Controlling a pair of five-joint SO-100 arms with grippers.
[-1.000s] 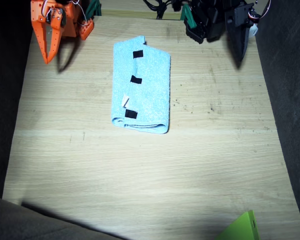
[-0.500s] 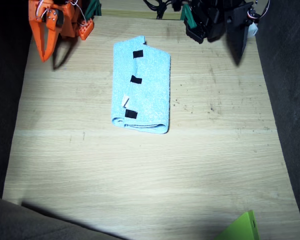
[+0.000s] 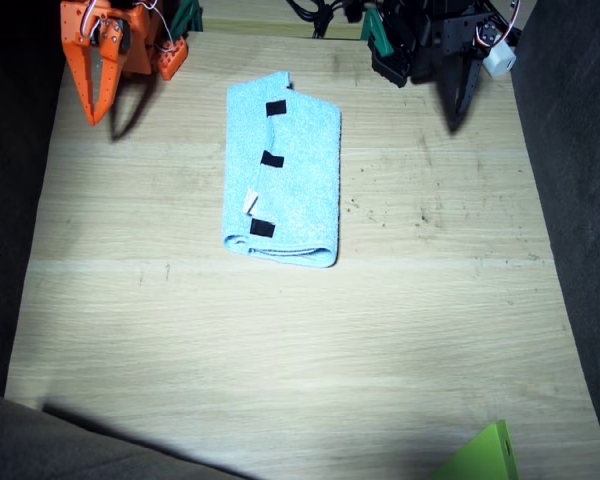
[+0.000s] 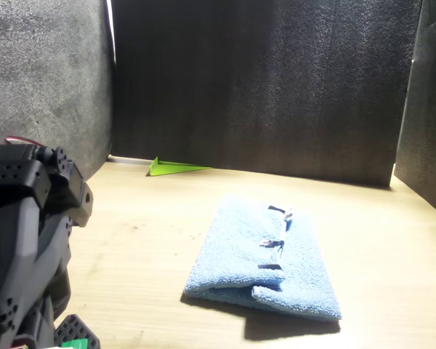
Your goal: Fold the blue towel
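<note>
The wooden table (image 3: 280, 350) fills most of the fixed view, pale and bare but for a few things, with dark foam walls (image 4: 276, 87) closing it in on the sides shown in the front view.

The blue towel (image 3: 285, 170) lies flat on the table's far half, roughly midway between the two arms and well apart from both. It is folded into a long narrow rectangle of several layers, with the rounded fold at its near end. Three small black tape marks (image 3: 271, 159) run in a line down its top face, and a small white tag (image 3: 250, 204) sits between the lower two, close to the towel's long edge on the right arm's side. In the front view the same towel (image 4: 265, 254) shows its stacked layers at the end nearest that camera.

The left arm (image 3: 430, 40), black, is drawn back beyond the towel's far corner. The left gripper (image 3: 460, 100) points down over the table, touching nothing; whether its jaws are parted cannot be told, as they read as one dark shape.

The right arm (image 3: 120, 40), orange, stands off the towel's other far corner. The right gripper (image 3: 93, 100) hangs with fingers nearly together, a thin gap between them, empty.

A green wedge (image 3: 485, 458) lies at the table's near edge, far from the towel.
</note>
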